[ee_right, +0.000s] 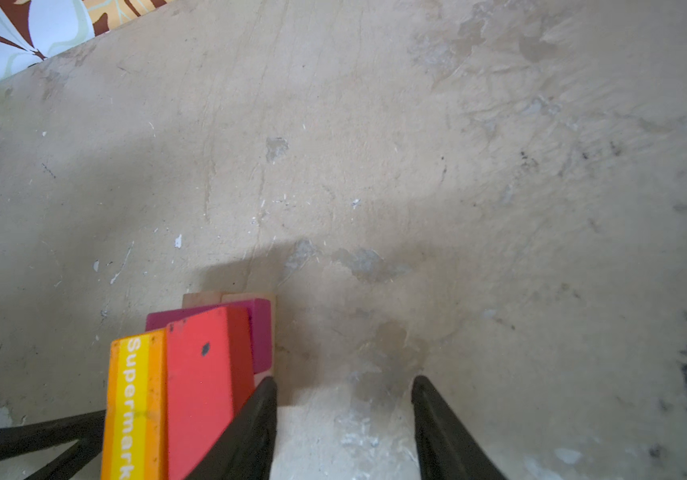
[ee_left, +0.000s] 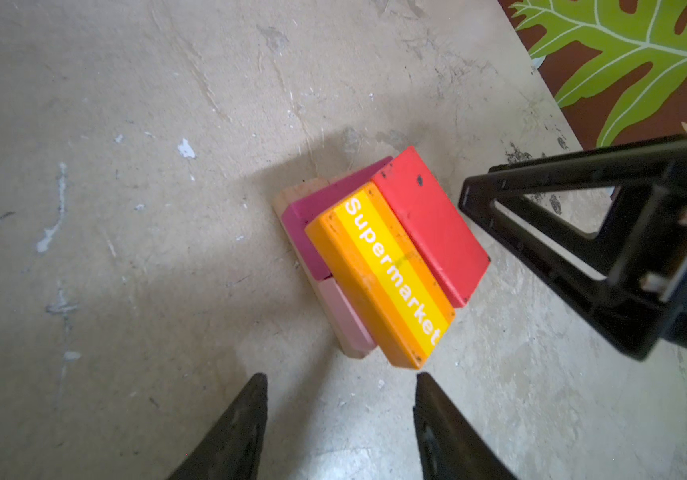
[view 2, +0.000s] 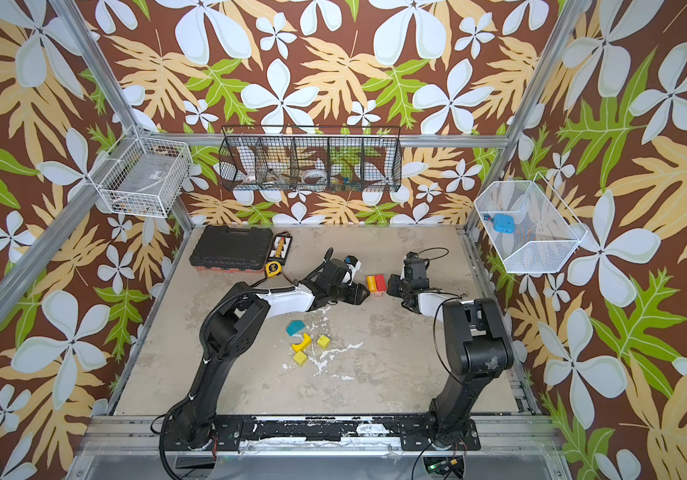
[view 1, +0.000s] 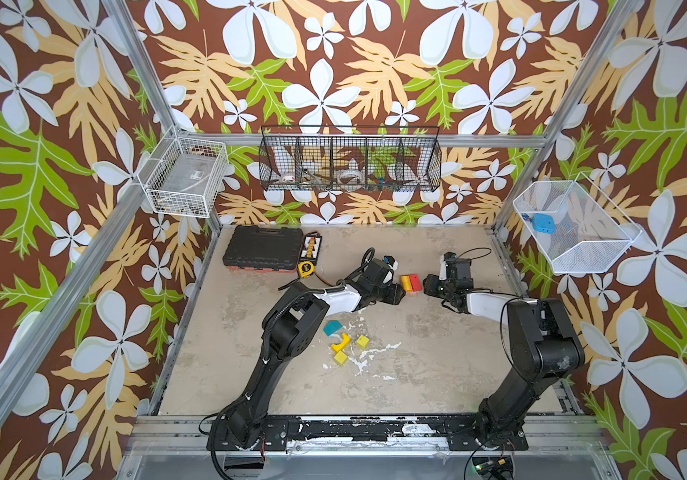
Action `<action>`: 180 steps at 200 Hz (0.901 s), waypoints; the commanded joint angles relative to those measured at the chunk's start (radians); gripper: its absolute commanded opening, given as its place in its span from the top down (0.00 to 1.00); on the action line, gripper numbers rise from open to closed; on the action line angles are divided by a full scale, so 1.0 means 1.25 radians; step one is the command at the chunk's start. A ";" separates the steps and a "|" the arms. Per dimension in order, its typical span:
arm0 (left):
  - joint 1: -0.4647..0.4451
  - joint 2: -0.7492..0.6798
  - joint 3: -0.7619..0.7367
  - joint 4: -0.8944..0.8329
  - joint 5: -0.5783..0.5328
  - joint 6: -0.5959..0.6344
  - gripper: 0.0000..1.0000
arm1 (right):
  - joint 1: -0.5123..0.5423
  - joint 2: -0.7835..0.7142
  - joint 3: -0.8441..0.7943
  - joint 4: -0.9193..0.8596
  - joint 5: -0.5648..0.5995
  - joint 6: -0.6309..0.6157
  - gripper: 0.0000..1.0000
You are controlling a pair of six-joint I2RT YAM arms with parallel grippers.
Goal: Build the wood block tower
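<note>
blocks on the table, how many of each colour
yellow: 3
tan: 2
teal: 1
orange: 1
red: 1
magenta: 1
pink: 1
total: 10

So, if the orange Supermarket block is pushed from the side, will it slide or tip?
Likely slide: the orange Supermarket block lies crosswise on the magenta and pink blocks. Its painted faces look smooth, maybe slippery. The red block touches its side and would probably move too.
</note>
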 commanded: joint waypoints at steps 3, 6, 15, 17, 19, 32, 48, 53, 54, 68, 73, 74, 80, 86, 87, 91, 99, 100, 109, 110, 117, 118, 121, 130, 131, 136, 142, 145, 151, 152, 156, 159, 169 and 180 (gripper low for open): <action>-0.002 -0.001 0.005 0.001 0.005 0.000 0.42 | 0.012 0.016 0.021 -0.011 0.005 -0.014 0.47; -0.002 -0.002 0.005 0.000 0.005 -0.001 0.42 | 0.013 0.019 0.023 -0.013 0.005 -0.015 0.47; -0.002 -0.004 0.001 0.002 0.008 -0.001 0.42 | 0.016 0.025 0.031 -0.019 0.008 -0.017 0.48; -0.001 -0.005 0.000 0.004 0.007 -0.001 0.42 | 0.017 0.026 0.032 -0.020 0.009 -0.017 0.48; -0.002 -0.006 -0.001 0.004 0.007 -0.001 0.42 | 0.017 0.026 0.033 -0.021 0.008 -0.018 0.48; -0.001 -0.009 -0.005 0.006 0.006 -0.001 0.42 | 0.018 0.026 0.034 -0.021 0.011 -0.019 0.48; -0.001 -0.008 -0.002 0.006 0.004 -0.001 0.42 | 0.017 0.025 0.032 -0.020 0.015 -0.017 0.48; -0.002 -0.008 0.000 0.004 0.004 -0.001 0.42 | 0.017 0.023 0.032 -0.020 0.016 -0.017 0.48; -0.002 -0.008 0.000 0.004 0.004 -0.001 0.42 | 0.018 0.023 0.032 -0.020 0.016 -0.017 0.48; -0.001 -0.005 0.006 -0.001 0.004 0.001 0.42 | 0.017 0.022 0.030 -0.020 0.024 -0.014 0.48; -0.002 -0.006 0.008 -0.001 0.004 0.002 0.43 | 0.017 0.021 0.029 -0.020 0.028 -0.011 0.48; -0.001 -0.006 0.007 -0.001 0.004 0.002 0.43 | 0.017 0.020 0.028 -0.020 0.029 -0.011 0.48; -0.002 -0.008 0.008 -0.003 0.004 0.003 0.43 | 0.017 0.018 0.027 -0.018 0.030 -0.011 0.48; -0.002 -0.011 0.008 -0.003 0.003 0.003 0.43 | 0.017 0.018 0.027 -0.018 0.033 -0.010 0.48; -0.002 -0.012 0.008 -0.003 0.002 0.004 0.43 | 0.017 0.018 0.027 -0.017 0.034 -0.009 0.48; -0.001 -0.015 0.006 -0.002 -0.001 0.004 0.43 | 0.017 0.019 0.027 -0.017 0.034 -0.010 0.48; -0.001 -0.024 0.002 0.000 -0.013 0.004 0.43 | 0.017 0.019 0.028 -0.018 0.036 -0.009 0.48; -0.001 -0.025 0.001 0.001 -0.015 0.004 0.43 | 0.017 0.020 0.028 -0.018 0.036 -0.009 0.48; 0.000 -0.038 -0.004 0.004 -0.031 0.004 0.45 | 0.017 0.020 0.029 -0.018 0.038 -0.009 0.48; 0.000 -0.039 -0.004 0.004 -0.033 0.004 0.45 | 0.017 0.020 0.029 -0.018 0.038 -0.009 0.48; 0.000 -0.048 -0.007 0.005 -0.048 0.004 0.45 | 0.017 0.020 0.028 -0.017 0.039 -0.009 0.48; 0.000 -0.050 -0.007 0.004 -0.049 0.004 0.45 | 0.017 0.020 0.028 -0.016 0.039 -0.008 0.48; -0.001 -0.052 -0.007 0.004 -0.055 0.005 0.45 | 0.017 0.020 0.028 -0.016 0.039 -0.008 0.48; 0.000 -0.061 -0.005 0.004 -0.070 0.004 0.45 | 0.017 0.020 0.028 -0.016 0.040 -0.008 0.48; 0.000 -0.061 -0.005 0.003 -0.072 0.004 0.45 | 0.017 0.020 0.028 -0.016 0.040 -0.008 0.48; -0.001 -0.064 -0.003 0.001 -0.078 0.004 0.45 | 0.017 0.020 0.028 -0.016 0.039 -0.008 0.48; -0.001 -0.065 0.000 0.000 -0.082 0.005 0.45 | 0.017 0.020 0.028 -0.016 0.041 -0.008 0.48; -0.001 -0.064 0.004 -0.002 -0.084 0.005 0.45 | 0.017 0.020 0.028 -0.016 0.040 -0.007 0.48; -0.001 -0.062 0.009 -0.006 -0.089 0.006 0.45 | 0.017 0.020 0.028 -0.016 0.042 -0.007 0.48; -0.001 -0.062 0.010 -0.007 -0.090 0.006 0.45 | 0.017 0.020 0.028 -0.016 0.042 -0.007 0.48; 0.000 -0.059 0.014 -0.010 -0.093 0.006 0.45 | 0.017 0.020 0.028 -0.016 0.041 -0.007 0.48; 0.000 -0.057 0.017 -0.011 -0.096 0.007 0.45 | 0.017 0.020 0.028 -0.016 0.043 -0.006 0.48; -0.001 -0.047 0.029 -0.019 -0.106 0.007 0.45 | 0.017 0.020 0.030 -0.016 0.043 -0.006 0.48; -0.001 -0.031 0.047 -0.033 -0.120 0.009 0.46 | 0.017 0.020 0.030 -0.016 0.043 -0.006 0.48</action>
